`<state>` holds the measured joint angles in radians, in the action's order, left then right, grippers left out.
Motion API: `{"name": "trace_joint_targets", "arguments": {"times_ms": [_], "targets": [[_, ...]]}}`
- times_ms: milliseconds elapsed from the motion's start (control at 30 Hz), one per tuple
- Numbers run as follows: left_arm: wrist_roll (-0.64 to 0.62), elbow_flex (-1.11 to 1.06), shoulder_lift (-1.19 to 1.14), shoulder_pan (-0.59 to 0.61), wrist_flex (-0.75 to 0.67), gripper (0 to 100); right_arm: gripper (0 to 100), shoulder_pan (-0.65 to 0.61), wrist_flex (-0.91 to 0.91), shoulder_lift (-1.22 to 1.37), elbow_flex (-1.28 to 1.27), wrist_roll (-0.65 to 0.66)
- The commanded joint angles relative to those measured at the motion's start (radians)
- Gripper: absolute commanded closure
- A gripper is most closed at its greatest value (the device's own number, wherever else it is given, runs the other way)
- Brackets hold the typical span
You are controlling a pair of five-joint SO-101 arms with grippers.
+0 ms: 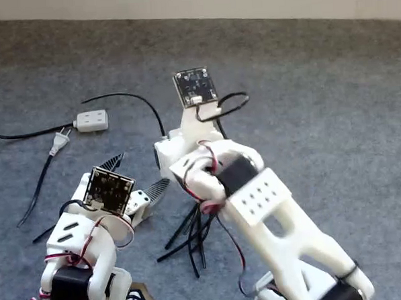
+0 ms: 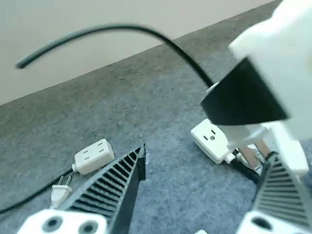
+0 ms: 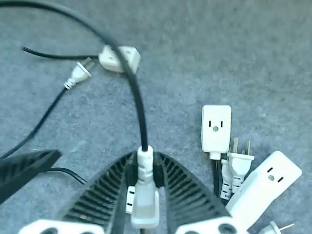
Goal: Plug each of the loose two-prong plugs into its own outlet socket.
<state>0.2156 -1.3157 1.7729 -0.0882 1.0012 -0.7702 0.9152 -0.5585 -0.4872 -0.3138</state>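
My right gripper (image 3: 145, 158) is shut on a white plug (image 3: 144, 200) whose black cable (image 3: 139, 107) arcs away over the carpet. Beside it lie a white outlet socket (image 3: 216, 127), a second socket (image 3: 265, 187) and a loose two-prong plug (image 3: 237, 163) between them. Farther off lie a small white outlet block (image 1: 91, 120) and another loose plug (image 1: 60, 140). My left gripper (image 1: 143, 168) stands open over the carpet with nothing in it, between that block (image 2: 95, 156) and the near socket (image 2: 212, 139).
Grey carpet (image 1: 332, 103) covers the whole surface. A bundle of black cables (image 1: 192, 238) fans out between the two arm bases. The right arm's white body (image 1: 257, 201) hides the sockets in the high view. A further plug tip (image 3: 275, 228) sits at the frame's edge.
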Motion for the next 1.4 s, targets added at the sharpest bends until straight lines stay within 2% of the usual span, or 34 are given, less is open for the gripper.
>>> {"name": "trace_joint_targets", "arguments": {"times_ms": [0, 133, 333, 633, 767, 933, 1167, 1233, 1367], "targets": [[-0.009, -0.025, 0.005, 0.012, -0.043, 65, 99.4, -0.03, 0.048, -0.142, 0.008, 0.005], [-0.009, -0.028, 0.005, 0.015, -0.044, 65, 99.4, -0.027, 0.104, -0.162, 0.012, 0.038], [-0.009, -0.027, 0.005, 0.081, -0.046, 65, 99.4, 0.002, 0.173, -0.162, 0.008, 0.08], [-0.009, -0.03, 0.004, 0.081, -0.057, 65, 99.4, 0.016, 0.278, -0.162, 0.008, 0.167], [-0.009, -0.028, 0.004, 0.079, -0.054, 65, 99.3, 0.035, 0.275, -0.16, 0.008, 0.173], [-0.009, -0.028, 0.005, 0.076, -0.037, 65, 99.3, 0.145, 0.272, -0.16, -0.091, 0.299], [-0.009, -0.044, 0.005, 0.076, -0.032, 65, 99.3, 0.214, 0.159, -0.163, -0.39, 0.445], [-0.009, -0.061, 0.005, 0.076, -0.034, 65, 99.3, 0.231, 0.159, -0.163, -0.403, 0.496], [-0.005, -0.096, 0.015, 0.084, -0.009, 65, 99.3, 0.265, 0.163, -0.163, -0.401, 0.506]]}}
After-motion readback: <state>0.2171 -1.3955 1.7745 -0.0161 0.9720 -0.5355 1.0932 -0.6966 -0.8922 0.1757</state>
